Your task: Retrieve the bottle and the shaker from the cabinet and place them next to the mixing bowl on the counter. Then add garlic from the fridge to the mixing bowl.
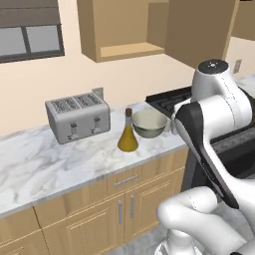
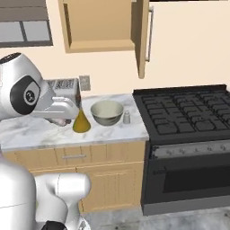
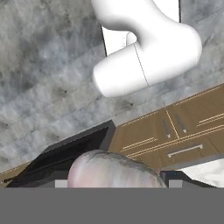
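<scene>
A home kitchen: marble counter (image 1: 45, 164) over light wood base cabinets (image 1: 99, 209) w/ metal handles, open wall cabinet (image 1: 124, 30) above. Four-slot toaster (image 1: 77, 117), oil bottle (image 1: 128, 133), mixing bowl (image 2: 107, 112) & small shaker (image 2: 126, 117) sit on the counter. Black gas stove (image 2: 188, 112) w/ oven stands just beside it; window (image 1: 30, 40) in the beige wall, grey stone-look floor (image 3: 43, 65)

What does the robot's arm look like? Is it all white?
Mostly white. The arm is made of fat, rounded, glossy white shells, like smooth tubes joined together. The joints between them are dark: a black band runs along one link in the left base view, and a round dark disc with small markings sits on the shoulder cap in the right base view. No loose cables are visible.
</scene>
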Controlling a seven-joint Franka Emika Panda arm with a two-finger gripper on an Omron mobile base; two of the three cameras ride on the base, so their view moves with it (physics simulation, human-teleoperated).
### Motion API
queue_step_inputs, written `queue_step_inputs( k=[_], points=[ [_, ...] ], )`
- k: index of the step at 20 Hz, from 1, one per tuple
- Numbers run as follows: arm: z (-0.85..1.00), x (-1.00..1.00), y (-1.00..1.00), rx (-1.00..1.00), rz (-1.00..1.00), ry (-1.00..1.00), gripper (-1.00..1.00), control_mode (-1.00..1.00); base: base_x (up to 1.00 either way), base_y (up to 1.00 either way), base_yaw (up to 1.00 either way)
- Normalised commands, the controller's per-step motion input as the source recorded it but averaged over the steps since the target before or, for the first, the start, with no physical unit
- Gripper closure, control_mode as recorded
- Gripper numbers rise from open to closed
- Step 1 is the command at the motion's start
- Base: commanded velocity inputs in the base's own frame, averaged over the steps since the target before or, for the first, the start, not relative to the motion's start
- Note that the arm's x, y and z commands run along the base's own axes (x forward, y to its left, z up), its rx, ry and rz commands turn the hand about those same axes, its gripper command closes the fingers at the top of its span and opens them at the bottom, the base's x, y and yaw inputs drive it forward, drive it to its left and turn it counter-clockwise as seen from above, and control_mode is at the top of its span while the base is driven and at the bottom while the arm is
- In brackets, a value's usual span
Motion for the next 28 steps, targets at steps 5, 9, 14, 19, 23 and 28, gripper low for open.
queue_step_inputs(
  k=[5,9,14,19,23,28],
  points=[
    [0.0,0.0,0.0,0.0,0.0,0.0,1.0,1.0,0.69,-0.34,0.01],
    [0.0,0.0,0.0,0.0,0.0,0.0,1.0,1.0,0.57,-0.09,0.06],
    [0.0,0.0,0.0,0.0,0.0,0.0,1.0,1.0,0.56,0.0,0.08],
    [0.0,0.0,0.0,0.0,0.0,0.0,1.0,1.0,0.24,0.0,0.07],
    [0.0,0.0,0.0,0.0,0.0,0.0,1.0,1.0,0.0,0.0,0.0],
    [-0.04,0.49,-0.14,0.03,0.13,0.0,1.0,-1.0,0.0,0.0,0.0]
  ],
)
